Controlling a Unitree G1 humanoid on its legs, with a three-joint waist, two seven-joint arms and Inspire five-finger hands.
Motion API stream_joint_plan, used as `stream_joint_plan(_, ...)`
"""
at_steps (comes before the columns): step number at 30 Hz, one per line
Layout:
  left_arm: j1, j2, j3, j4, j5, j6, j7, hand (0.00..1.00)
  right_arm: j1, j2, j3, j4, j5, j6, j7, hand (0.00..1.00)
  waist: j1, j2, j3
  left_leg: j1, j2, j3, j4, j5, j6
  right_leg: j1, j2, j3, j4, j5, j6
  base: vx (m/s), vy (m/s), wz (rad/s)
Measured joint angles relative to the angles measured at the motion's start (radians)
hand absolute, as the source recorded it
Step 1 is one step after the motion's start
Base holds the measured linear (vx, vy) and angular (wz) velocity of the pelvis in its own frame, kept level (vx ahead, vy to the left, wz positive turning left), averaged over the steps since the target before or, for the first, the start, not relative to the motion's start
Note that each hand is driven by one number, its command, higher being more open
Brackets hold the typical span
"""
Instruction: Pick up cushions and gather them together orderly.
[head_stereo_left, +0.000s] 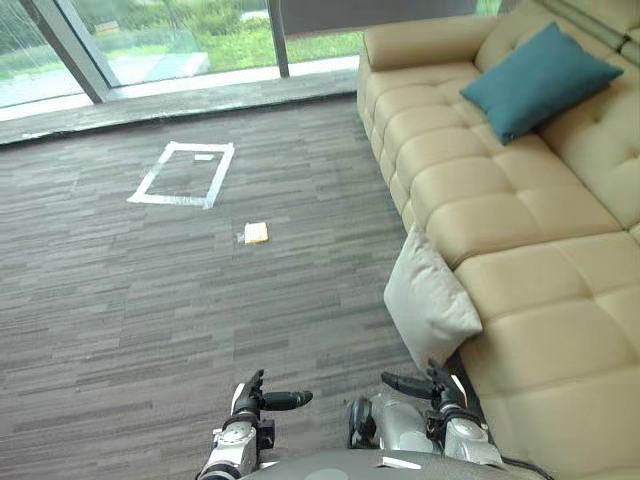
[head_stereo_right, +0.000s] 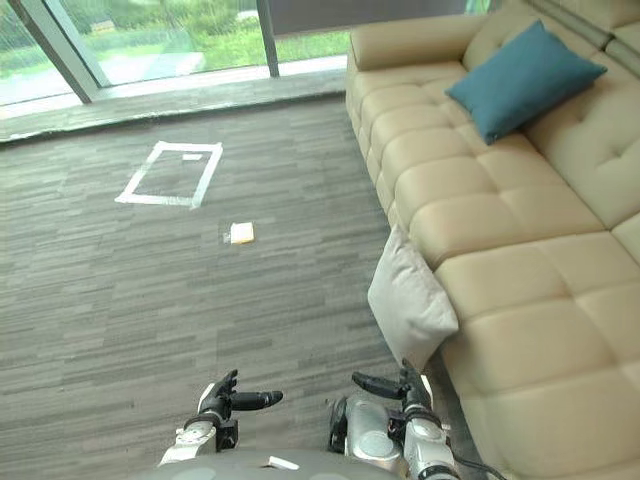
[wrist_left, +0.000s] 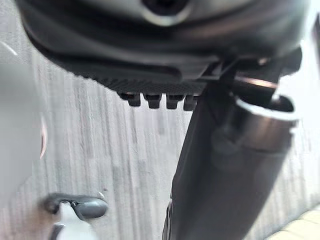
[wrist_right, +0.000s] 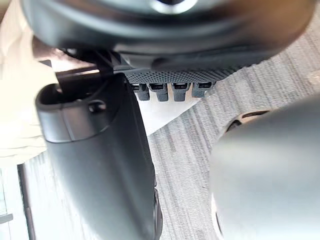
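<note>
A pale grey cushion (head_stereo_left: 430, 300) stands on its edge on the floor, leaning against the front of the tan sofa (head_stereo_left: 560, 300). A teal cushion (head_stereo_left: 540, 78) lies on the sofa's seat further back, propped against the backrest. My left hand (head_stereo_left: 262, 400) hangs low near the bottom of the view, over the carpet, open and holding nothing. My right hand (head_stereo_left: 435, 388) is just below the grey cushion's lower corner, open, not touching it. In the wrist views, the left hand's fingers (wrist_left: 155, 100) and the right hand's fingers (wrist_right: 170, 91) reach forward at a slant over the floor.
Grey striped carpet (head_stereo_left: 150, 300) spreads to the left. A white tape rectangle (head_stereo_left: 185, 172) marks the floor, and a small yellowish object (head_stereo_left: 256, 233) lies near it. Floor-to-ceiling windows (head_stereo_left: 150, 40) run along the far side.
</note>
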Motion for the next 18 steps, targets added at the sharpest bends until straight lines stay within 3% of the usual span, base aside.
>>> stream_joint_plan(2,0.002,-0.007,0.016,-0.012,0.0,-0.003,-0.004,1.0,0.007,0.005,-0.008,-0.002,0.0,0.001,-0.001,1.0,0.002,-0.003,-0.003,-0.044,-0.003,0.036,-0.044,-0.039,0.032,0.03,0.002,0.017,-0.019,-0.002,0.0,0.25,0.012,-0.36)
stream_joint_plan(3,0.001,-0.012,0.028,-0.018,0.0,-0.004,-0.005,1.0,0.01,0.006,-0.01,-0.002,0.002,0.005,-0.004,1.0,0.01,-0.004,-0.007,-0.083,-0.019,0.047,-0.131,-0.063,0.065,0.048,0.002,0.051,-0.03,-0.007,0.003,0.25,0.084,-0.76)
stream_joint_plan(5,-0.008,-0.015,0.031,-0.022,-0.001,-0.007,-0.006,1.0,0.011,0.005,-0.011,-0.002,0.002,0.015,-0.007,1.0,0.031,-0.005,-0.006,-0.131,-0.057,0.01,-0.288,-0.067,0.069,0.069,-0.001,0.117,-0.042,-0.008,0.012,0.28,0.142,-0.97)
stream_joint_plan(8,-0.02,-0.018,0.031,-0.02,-0.001,-0.007,-0.005,1.0,0.021,0.006,-0.01,-0.001,0.001,0.018,-0.013,1.0,0.048,-0.008,-0.006,-0.159,-0.127,-0.119,-0.475,-0.053,0.065,0.092,-0.017,0.2,-0.037,-0.036,0.056,0.28,0.246,-0.87)
stream_joint_plan(9,-0.019,-0.024,0.029,-0.016,-0.002,-0.009,-0.004,1.0,0.033,0.001,-0.009,-0.004,0.001,0.017,-0.015,1.0,0.048,0.0,-0.012,-0.155,-0.137,-0.139,-0.536,-0.011,0.074,0.096,-0.017,0.233,-0.029,-0.055,0.082,0.27,0.316,-0.83)
stream_joint_plan(10,-0.015,-0.034,0.03,-0.009,-0.001,-0.011,-0.004,1.0,0.037,-0.005,-0.009,-0.011,0.007,0.016,-0.017,1.0,0.048,0.016,-0.023,-0.152,-0.133,-0.139,-0.541,0.066,0.102,0.094,-0.012,0.268,-0.004,-0.083,0.109,0.39,0.453,-0.94)
stream_joint_plan(12,-0.015,-0.017,0.03,-0.006,-0.001,-0.007,-0.004,1.0,0.047,0.022,-0.005,-0.01,0.005,0.016,-0.017,1.0,0.049,-0.03,-0.05,-0.139,-0.16,-0.071,-0.505,0.029,0.115,0.082,-0.061,0.332,0.025,-0.116,0.148,0.29,0.328,-0.82)
stream_joint_plan(14,-0.014,-0.003,0.03,0.002,-0.001,-0.006,0.006,1.0,0.055,0.035,0.013,-0.009,0.003,0.018,-0.009,1.0,0.05,-0.056,-0.073,-0.133,-0.172,-0.004,-0.502,-0.005,0.135,0.053,-0.092,0.364,0.032,-0.1,0.176,0.29,0.3,-0.81)
stream_joint_plan(16,-0.022,0.004,0.03,0.023,-0.002,-0.005,0.008,1.0,0.05,0.039,0.013,-0.009,-0.002,0.018,-0.004,1.0,0.054,-0.063,-0.075,-0.09,-0.174,0.069,-0.525,-0.023,0.154,0.015,-0.117,0.358,0.083,-0.068,0.211,0.24,0.27,-1.08)
stream_joint_plan(18,-0.015,0.011,0.028,0.033,-0.002,-0.004,0.009,1.0,0.035,0.034,0.014,-0.006,-0.002,0.017,-0.003,1.0,0.055,-0.058,-0.071,-0.005,-0.175,0.162,-0.587,-0.025,0.158,-0.042,-0.151,0.291,0.186,-0.031,0.218,0.21,0.248,-1.2)
